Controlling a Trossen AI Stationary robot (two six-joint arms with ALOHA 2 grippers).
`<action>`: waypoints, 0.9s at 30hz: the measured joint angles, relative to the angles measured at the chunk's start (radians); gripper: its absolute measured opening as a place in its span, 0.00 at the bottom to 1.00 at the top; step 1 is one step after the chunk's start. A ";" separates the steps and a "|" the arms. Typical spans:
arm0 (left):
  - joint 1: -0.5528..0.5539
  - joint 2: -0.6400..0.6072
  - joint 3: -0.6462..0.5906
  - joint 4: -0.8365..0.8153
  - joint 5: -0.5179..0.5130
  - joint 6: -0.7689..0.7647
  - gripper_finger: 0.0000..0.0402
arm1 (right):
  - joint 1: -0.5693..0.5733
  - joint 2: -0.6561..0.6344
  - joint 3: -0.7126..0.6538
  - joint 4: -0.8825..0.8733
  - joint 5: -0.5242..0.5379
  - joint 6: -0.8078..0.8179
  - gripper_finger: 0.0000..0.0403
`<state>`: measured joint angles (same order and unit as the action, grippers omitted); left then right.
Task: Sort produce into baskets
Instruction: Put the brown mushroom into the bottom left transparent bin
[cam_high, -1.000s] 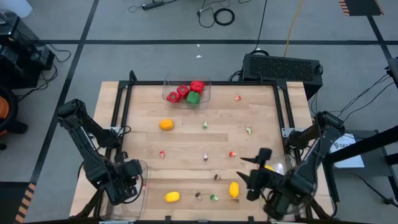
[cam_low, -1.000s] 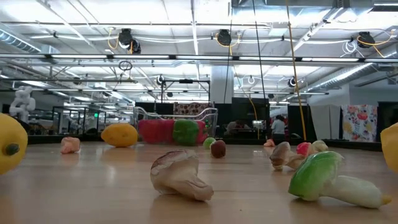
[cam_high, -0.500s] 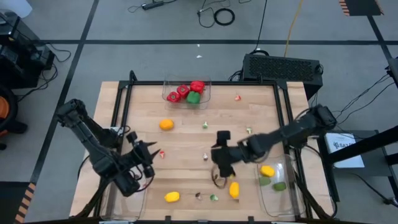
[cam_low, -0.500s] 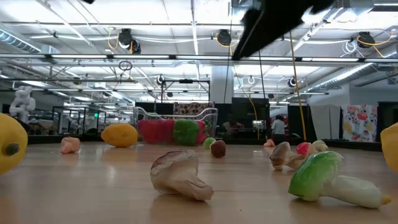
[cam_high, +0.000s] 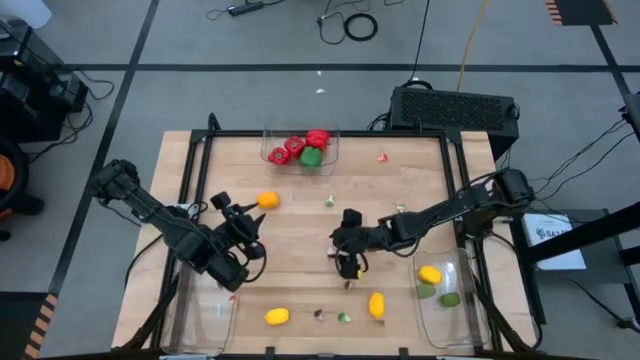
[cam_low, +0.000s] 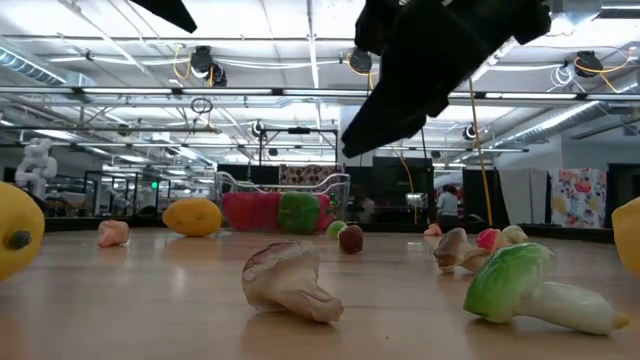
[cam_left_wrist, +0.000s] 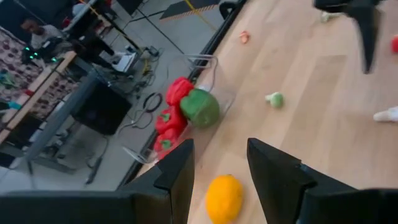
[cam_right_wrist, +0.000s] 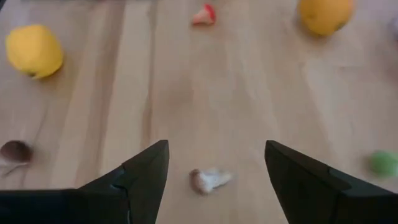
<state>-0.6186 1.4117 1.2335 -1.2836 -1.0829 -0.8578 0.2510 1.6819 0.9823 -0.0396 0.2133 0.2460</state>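
Far basket: the clear plastic rectangular bin (cam_high: 301, 148) at the far edge of the wooden counter (cam_high: 420, 180) holds the red peppers (cam_high: 316, 138) and one green pepper (cam_high: 311, 157); this group looks sorted.
Right basket: a second clear bin (cam_high: 445, 300) at the counter's near right corner holds a yellow lemon (cam_high: 430, 274) and two green limes (cam_high: 449, 298); partly filled.
Left basket: the third clear bin (cam_high: 207, 312) at the near left corner shows nothing inside, as far as I can tell.
Still loose: an orange round fruit (cam_high: 267, 200) lies between the far bin and the left bin; two more yellow lemons (cam_high: 277, 316) sit near the counter's front edge; small red, white and green bits (cam_high: 329, 202) are scattered across the middle.
Left tool: the left tool (cam_high: 240, 222) hangs just beside the orange fruit, on the side toward the left bin, fingers parted and nothing between them.
Right tool: the right tool (cam_high: 349, 262) hovers over the counter's middle, well apart from the right bin, fingers spread and empty, with a small pale mushroom-like bit (cam_right_wrist: 209, 180) between them in its wrist view.
Progress: judged about halfway; most small bits, the orange fruit and two lemons remain.
Likely step: each arm seems to be lining up its next pick.
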 joint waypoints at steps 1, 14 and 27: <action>0.007 0.000 0.000 0.000 0.002 0.008 0.38 | 0.004 0.014 0.003 0.010 0.000 0.006 0.64; 0.026 0.000 -0.072 0.002 0.046 0.055 0.38 | 0.001 0.151 0.026 -0.014 -0.032 0.024 0.64; 0.063 0.000 -0.130 0.073 0.080 0.088 0.38 | -0.005 0.151 0.026 -0.040 -0.037 -0.078 0.64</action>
<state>-0.5556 1.4120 1.1030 -1.2108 -1.0031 -0.7698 0.2455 1.8330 1.0085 -0.0799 0.1761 0.1675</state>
